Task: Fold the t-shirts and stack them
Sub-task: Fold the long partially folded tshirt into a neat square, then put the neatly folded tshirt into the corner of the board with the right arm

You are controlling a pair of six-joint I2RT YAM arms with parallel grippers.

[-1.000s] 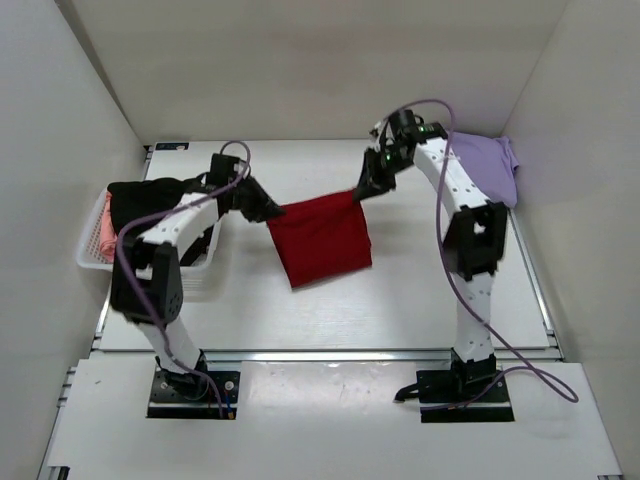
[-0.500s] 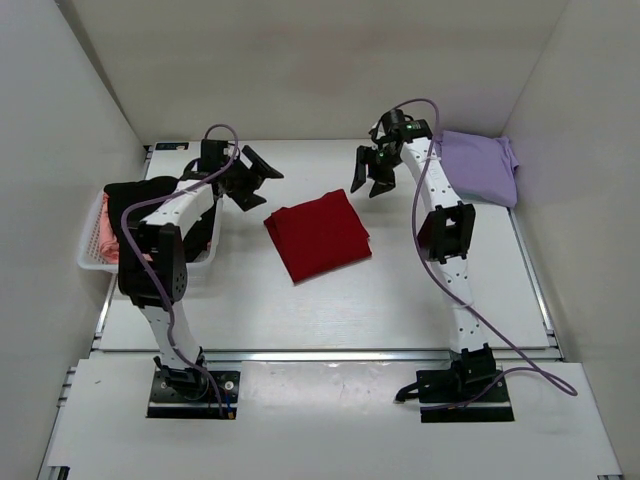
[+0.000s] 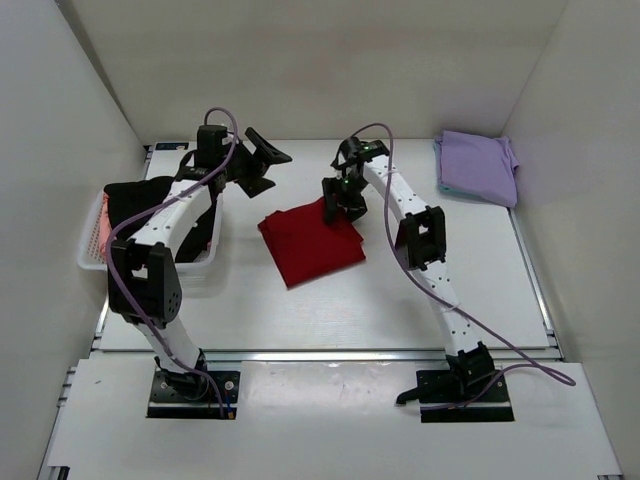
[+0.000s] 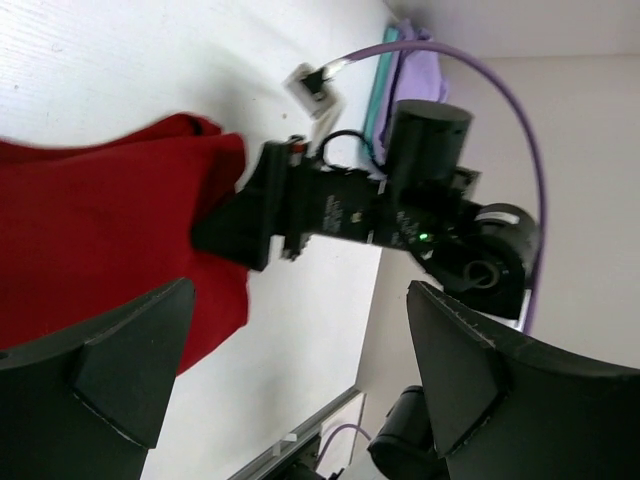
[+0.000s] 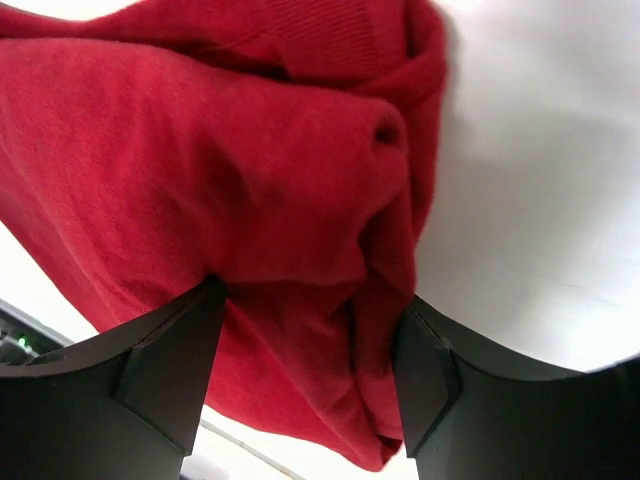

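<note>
Deep red short-sleeved cotton t-shirt: lying as a folded, roughly square packet at the middle of the white table, tilted, all of it resting on the surface. One second earlier it was hung by its far edge between both grippers. Half a second ago it had been let go and laid flat, with both grippers lifted clear. That fold is judged laid down.

Change since then: the right gripper has been brought back down onto the far right corner of the packet. In the right wrist view its fingers are spread wide, with a bunched ridge of red cloth lying in the gap and not yet pinched. A new hold on that corner is judged to be in preparation, either for a further fold or for carrying the shirt to the stack.

Pale lavender folded t-shirt: at the far right corner of the table, well apart from the red one, untouched. It is taken as the start of the stack.

Right arm: stretched far and leftward, wrist bent down onto the cloth.

Left gripper: held above the table just beyond the packet's far left corner, jaws wide and empty. Left arm arched high over the white plastic lattice basket. In the basket a black t-shirt and a pink one are left unfolded.
</note>
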